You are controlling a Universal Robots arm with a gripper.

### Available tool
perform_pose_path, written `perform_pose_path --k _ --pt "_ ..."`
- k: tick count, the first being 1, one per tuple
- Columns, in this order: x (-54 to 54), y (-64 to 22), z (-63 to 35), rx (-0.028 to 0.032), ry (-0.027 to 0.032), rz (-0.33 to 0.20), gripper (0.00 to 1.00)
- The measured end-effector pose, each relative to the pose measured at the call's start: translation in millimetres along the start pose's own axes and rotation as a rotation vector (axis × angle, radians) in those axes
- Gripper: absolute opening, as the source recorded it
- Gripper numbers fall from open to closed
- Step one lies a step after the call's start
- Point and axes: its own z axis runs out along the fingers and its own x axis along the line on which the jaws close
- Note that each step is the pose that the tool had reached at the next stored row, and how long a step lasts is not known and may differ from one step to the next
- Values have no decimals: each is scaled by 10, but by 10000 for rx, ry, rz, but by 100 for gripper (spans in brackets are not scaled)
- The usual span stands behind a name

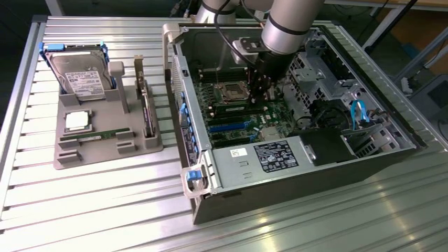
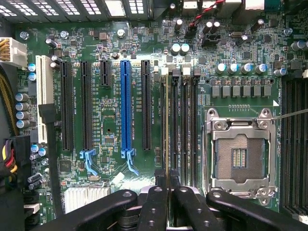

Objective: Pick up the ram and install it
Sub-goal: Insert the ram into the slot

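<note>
Ram gripped and lined up on its slot: pickup done, seating not yet shown.

I see the gripper pinched narrow on the ram, which is edge-on along a memory slot. In the exterior view the gripper hangs at 3 o'clock of the processor socket. The twin stick lies in the tray, at 9 o'clock of the case. I judge latching remains.

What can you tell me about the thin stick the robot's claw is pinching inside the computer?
Seen edge-on in the wrist view, the ram looks like a thin greenish-gold line. It stands on its long edge, pinched at one end by the gripper, and runs along the black memory slots beside the empty processor socket. Whether it is fully seated in a slot cannot be told.
</note>
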Motion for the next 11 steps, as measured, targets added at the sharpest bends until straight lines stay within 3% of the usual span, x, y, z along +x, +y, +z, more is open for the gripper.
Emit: perform_pose_path --k 11 --pt "-1 0 15 1 -4 0 12"
